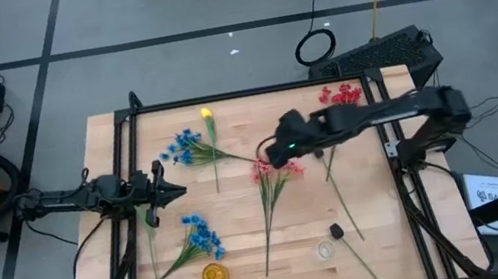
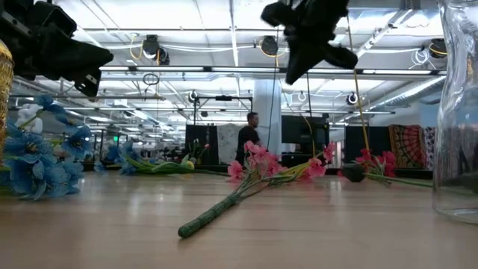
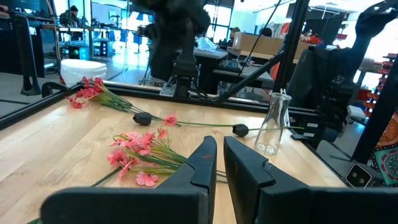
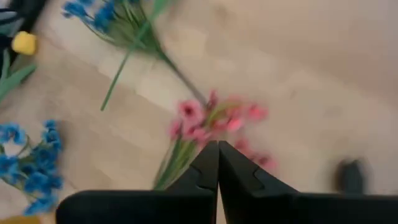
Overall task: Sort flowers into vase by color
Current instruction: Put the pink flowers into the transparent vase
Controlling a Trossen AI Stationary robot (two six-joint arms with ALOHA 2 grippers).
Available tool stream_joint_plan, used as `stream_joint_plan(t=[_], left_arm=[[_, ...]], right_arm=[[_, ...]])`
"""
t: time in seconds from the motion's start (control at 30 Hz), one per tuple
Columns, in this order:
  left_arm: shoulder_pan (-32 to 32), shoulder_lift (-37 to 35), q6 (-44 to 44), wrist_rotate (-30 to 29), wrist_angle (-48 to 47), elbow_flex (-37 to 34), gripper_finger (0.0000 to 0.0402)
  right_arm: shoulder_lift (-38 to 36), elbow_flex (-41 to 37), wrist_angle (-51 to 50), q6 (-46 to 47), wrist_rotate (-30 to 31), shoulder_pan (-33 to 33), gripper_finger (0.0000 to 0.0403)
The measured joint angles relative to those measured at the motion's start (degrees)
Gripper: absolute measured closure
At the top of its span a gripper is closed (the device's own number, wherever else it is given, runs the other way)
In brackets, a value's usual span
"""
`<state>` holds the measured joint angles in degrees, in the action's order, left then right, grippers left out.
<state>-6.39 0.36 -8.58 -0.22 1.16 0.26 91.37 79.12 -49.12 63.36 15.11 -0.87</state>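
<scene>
Pink flowers (image 1: 270,171) lie flat at the table's middle, stems toward the near edge. My right gripper (image 1: 270,156) hovers shut just above their blossoms (image 4: 211,121), well clear of the table in the low view (image 2: 299,71). Two blue bunches (image 1: 188,150) (image 1: 199,237) lie left of centre. A yellow bud (image 1: 207,114) lies by the far edge and red flowers (image 1: 341,96) at the far right. My left gripper (image 1: 179,190) waits at the table's left side, its fingers all but together (image 3: 220,149) and holding nothing.
A clear glass vase (image 1: 325,248) and a yellow vase (image 1: 214,274) stand near the near edge. Loose green stems with dark ends (image 1: 338,232) lie right of centre. A black frame (image 1: 222,96) runs round the table. A person stands in the room beyond (image 2: 249,138).
</scene>
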Motion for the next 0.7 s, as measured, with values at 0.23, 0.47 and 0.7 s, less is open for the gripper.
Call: stream_joint_plan(t=[0.23,0.47,0.7], left_arm=[[0.0,0.0,0.0,0.0,0.0,0.0,0.0366],[0.0,0.0,0.0,0.0,0.0,0.0,0.0366],[0.0,0.0,0.0,0.0,0.0,0.0,0.0366]], right_arm=[[8.8,1.0,-0.1,11.5,-7.1,1.0,0.0401],[14.3,1.0,1.9,15.4,-11.1,3.2,0.036],[18.6,1.0,7.0,18.5,-16.6,3.8,0.0289]])
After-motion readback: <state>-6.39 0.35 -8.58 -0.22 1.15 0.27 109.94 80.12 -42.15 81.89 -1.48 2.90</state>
